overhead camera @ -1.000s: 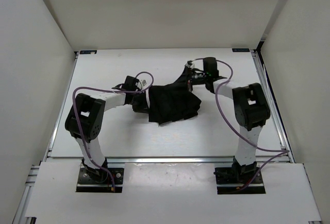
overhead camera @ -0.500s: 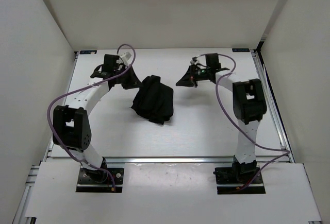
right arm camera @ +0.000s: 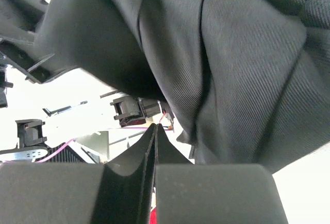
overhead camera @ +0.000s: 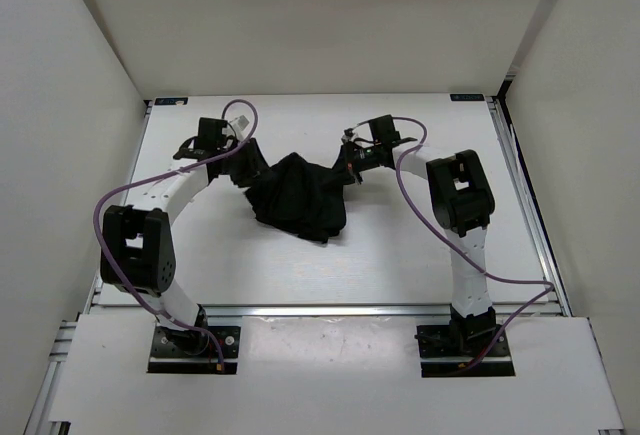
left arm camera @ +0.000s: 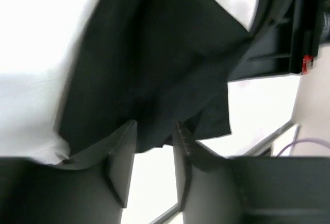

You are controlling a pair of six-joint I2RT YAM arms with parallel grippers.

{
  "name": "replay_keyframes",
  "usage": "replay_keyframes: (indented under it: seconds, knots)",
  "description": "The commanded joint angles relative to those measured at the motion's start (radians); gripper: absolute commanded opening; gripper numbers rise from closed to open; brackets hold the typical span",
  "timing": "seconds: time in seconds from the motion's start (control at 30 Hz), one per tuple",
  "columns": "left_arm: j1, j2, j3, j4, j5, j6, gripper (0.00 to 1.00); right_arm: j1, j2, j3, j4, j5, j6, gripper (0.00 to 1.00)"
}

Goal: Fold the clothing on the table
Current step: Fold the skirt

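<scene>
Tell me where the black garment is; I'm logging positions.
Top view: the black garment lies bunched centrally on the table, between the left gripper and right gripper.

We see a white left arm [overhead camera: 175, 187] and right arm [overhead camera: 470, 260], black joints, purple cables [overhead camera: 398, 177], black left gripper [left arm camera: 154, 126] and right gripper [right arm camera: 155, 127]

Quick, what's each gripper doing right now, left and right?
Left gripper: open, fingers apart at the skirt edge.
Right gripper: closed, fingers together beside the skirt, no cloth seen between them.
</scene>
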Motion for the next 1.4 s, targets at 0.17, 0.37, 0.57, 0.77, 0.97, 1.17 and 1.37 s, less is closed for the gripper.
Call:
replay_keyframes:
  seconds: [0.17, 0.37, 0.57, 0.77, 0.97, 1.17, 1.37]
  knots:
    - [-0.024, -0.014, 0.119, -0.055, -0.193, 0.052, 0.99, 0.029, -0.013, 0.047, -0.021, 0.006, -0.008, 0.00]
    - [-0.043, -0.008, 0.131, 0.078, 0.075, -0.070, 0.98, 0.055, 0.044, 0.074, -0.074, 0.049, -0.030, 0.00]
    - [-0.121, 0.018, -0.088, 0.431, 0.266, -0.346, 0.34, 0.041, 0.110, 0.088, -0.178, 0.134, -0.055, 0.00]
    - [-0.126, 0.061, -0.190, 0.535, 0.222, -0.336, 0.00, 0.038, 0.104, 0.093, -0.205, 0.154, -0.070, 0.00]
    - [-0.060, 0.113, -0.061, 0.265, -0.040, -0.109, 0.00, 0.035, 0.098, 0.090, -0.238, 0.164, -0.093, 0.00]
    - [0.008, 0.254, 0.103, 0.207, -0.163, -0.029, 0.00, 0.023, 0.046, 0.031, -0.251, 0.164, -0.119, 0.00]
    - [-0.043, 0.326, 0.256, 0.092, -0.344, 0.046, 0.00, 0.003, -0.028, -0.001, -0.295, 0.201, -0.178, 0.00]
